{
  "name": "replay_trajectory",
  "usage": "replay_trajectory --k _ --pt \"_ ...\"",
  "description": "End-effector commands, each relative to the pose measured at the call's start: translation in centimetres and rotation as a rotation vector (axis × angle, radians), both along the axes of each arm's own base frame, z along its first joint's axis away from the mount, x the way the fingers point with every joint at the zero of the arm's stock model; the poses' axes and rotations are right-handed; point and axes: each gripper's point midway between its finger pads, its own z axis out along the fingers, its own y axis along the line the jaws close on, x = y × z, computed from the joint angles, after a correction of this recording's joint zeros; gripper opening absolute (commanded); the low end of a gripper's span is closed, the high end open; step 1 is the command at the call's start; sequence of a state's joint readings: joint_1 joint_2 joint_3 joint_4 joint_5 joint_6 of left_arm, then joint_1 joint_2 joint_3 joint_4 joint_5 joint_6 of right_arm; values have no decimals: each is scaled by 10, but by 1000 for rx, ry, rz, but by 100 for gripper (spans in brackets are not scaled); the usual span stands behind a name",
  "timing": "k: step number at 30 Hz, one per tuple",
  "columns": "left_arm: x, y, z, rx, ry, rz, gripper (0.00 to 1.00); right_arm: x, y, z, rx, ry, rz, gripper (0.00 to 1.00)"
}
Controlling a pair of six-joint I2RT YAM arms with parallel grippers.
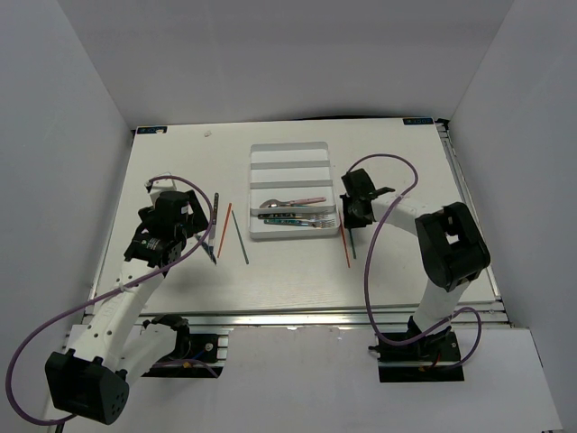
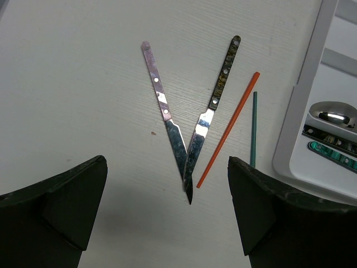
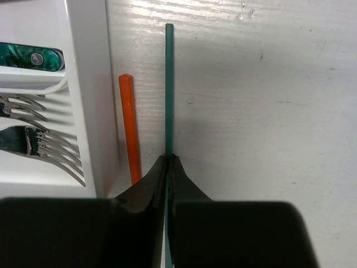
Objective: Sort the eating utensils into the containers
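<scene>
In the right wrist view my right gripper [image 3: 169,159] is shut on a dark teal chopstick [image 3: 169,84] that lies on the table. An orange chopstick [image 3: 129,123] lies beside it, along the outer wall of the white tray [image 3: 89,84]. My left gripper [image 2: 167,190] stands open above the table. Just beyond its fingers two knives meet at their tips in a V, one pinkish-handled [image 2: 160,100] and one dark-handled [image 2: 217,95]. Right of them lie another orange chopstick [image 2: 228,128] and another teal chopstick [image 2: 254,128].
The tray [image 1: 288,149] sits mid-table with long compartments side by side. The nearest ones hold forks [image 3: 44,151], a green-handled piece [image 3: 28,58] and a spoon [image 2: 334,114]. White walls close in the table on three sides.
</scene>
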State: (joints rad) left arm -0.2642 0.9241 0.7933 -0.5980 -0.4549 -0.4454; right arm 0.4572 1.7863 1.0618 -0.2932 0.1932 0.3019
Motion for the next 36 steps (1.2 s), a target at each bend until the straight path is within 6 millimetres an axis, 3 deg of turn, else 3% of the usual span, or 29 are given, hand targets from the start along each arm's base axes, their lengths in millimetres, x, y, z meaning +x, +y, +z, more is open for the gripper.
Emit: replay_trajectory --k 1,7,11,13,14,17,18,20,21,22,25,28,31,35,36 --pt "2 -1 5 -2 -20 -5 98 -35 -18 -28 -55 142 14 0" --pt "1 -1 5 0 -19 -5 98 -10 -22 17 -92 39 55 0" --pt "2 -1 6 0 -21 -4 98 22 -17 72 -107 -102 119 0" --pt "2 -1 6 0 -21 -4 98 33 -9 88 -98 -155 181 0" --pt "2 -1 6 0 -22 -4 98 46 -1 106 -84 -206 213 0" --pt "2 -1 5 0 -21 -4 98 63 25 124 -70 -275 450 0" --pt "2 -1 5 1 -19 -4 98 75 39 146 -70 -345 563 0" --pt "2 -1 6 1 -21 -2 98 90 54 152 -73 -390 677 0" --pt "1 0 5 2 -19 0 98 95 75 174 -30 -452 783 0" --pt "1 -1 6 2 -22 -1 98 101 80 167 -85 -466 908 0" --pt "1 0 6 1 -25 1 98 112 106 175 -206 -584 1167 0" --pt "1 -1 5 -1 -21 -3 98 119 138 173 -269 -651 1353 0" --pt "2 -3 4 -4 -18 -12 98 124 168 161 -294 -656 1456 0" --pt "2 -3 3 -4 -14 -13 98 144 183 143 -386 -677 1513 0" --pt "2 -3 4 -4 -16 -13 98 148 185 128 -387 -652 1519 0"
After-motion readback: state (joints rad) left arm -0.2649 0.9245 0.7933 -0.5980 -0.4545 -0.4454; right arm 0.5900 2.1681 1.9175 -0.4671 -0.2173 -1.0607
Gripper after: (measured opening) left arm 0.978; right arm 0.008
